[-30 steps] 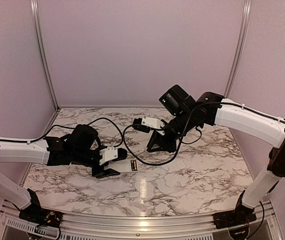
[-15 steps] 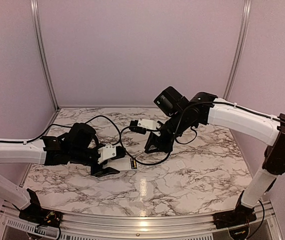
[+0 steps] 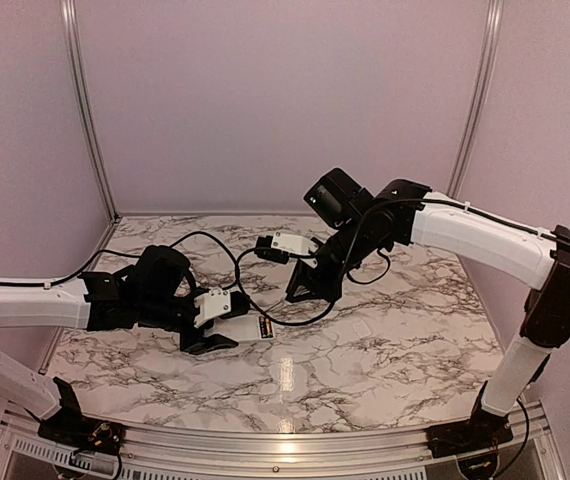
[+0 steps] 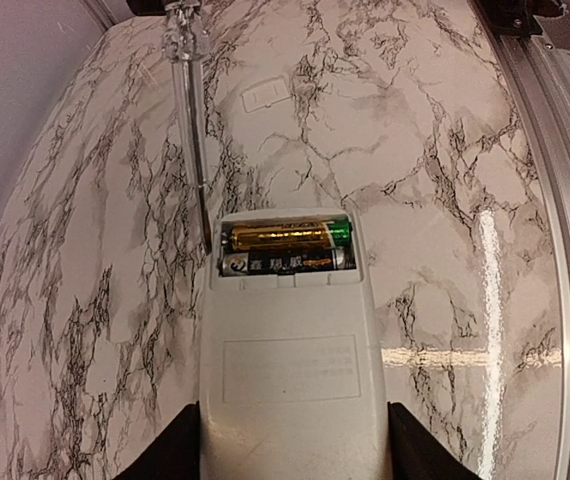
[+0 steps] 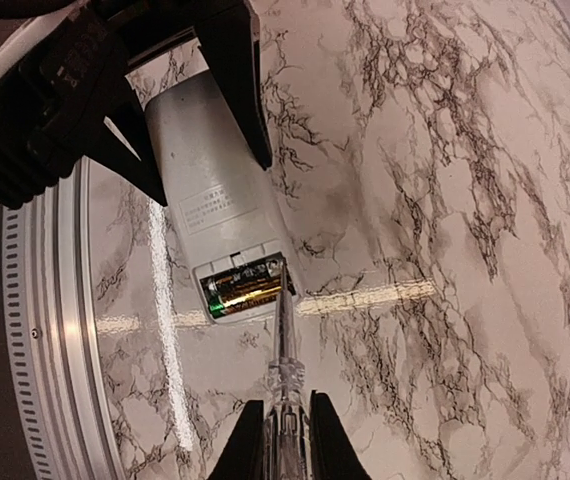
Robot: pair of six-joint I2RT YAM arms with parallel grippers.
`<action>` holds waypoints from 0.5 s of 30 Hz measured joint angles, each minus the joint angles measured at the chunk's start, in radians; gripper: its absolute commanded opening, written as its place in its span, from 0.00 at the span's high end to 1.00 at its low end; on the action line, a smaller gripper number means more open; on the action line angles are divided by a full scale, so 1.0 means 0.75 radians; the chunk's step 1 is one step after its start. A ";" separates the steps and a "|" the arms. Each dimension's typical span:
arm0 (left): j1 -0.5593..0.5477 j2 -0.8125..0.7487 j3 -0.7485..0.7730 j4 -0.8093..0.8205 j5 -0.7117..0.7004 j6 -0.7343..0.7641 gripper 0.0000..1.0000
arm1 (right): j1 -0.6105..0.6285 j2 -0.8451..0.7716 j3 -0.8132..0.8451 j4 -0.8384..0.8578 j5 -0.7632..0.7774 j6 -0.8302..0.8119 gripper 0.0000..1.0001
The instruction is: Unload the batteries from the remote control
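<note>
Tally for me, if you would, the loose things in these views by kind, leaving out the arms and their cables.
batteries: 2
remote control: 1
small white cover plate: 1
clear-handled tool: 1
Total: 5

Remote control (image 4: pixel 290 350) in my left gripper (image 4: pixel 293 445); batteries (image 4: pixel 285 248) side by side in recess at its far end; screwdriver (image 4: pixel 190 120) in my right gripper (image 5: pixel 285 445), tip at recess edge; cover plate (image 4: pixel 265 95) on table (image 4: pixel 445 200) beyond
</note>
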 measured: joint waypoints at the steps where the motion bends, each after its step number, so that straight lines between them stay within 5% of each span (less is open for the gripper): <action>1: 0.000 0.000 0.000 0.000 -0.001 -0.004 1.00 | 0.000 0.003 0.000 -0.001 -0.001 0.001 1.00; 15: -0.001 0.000 0.000 0.001 -0.026 -0.031 1.00 | 0.020 0.016 0.001 -0.005 0.007 0.036 1.00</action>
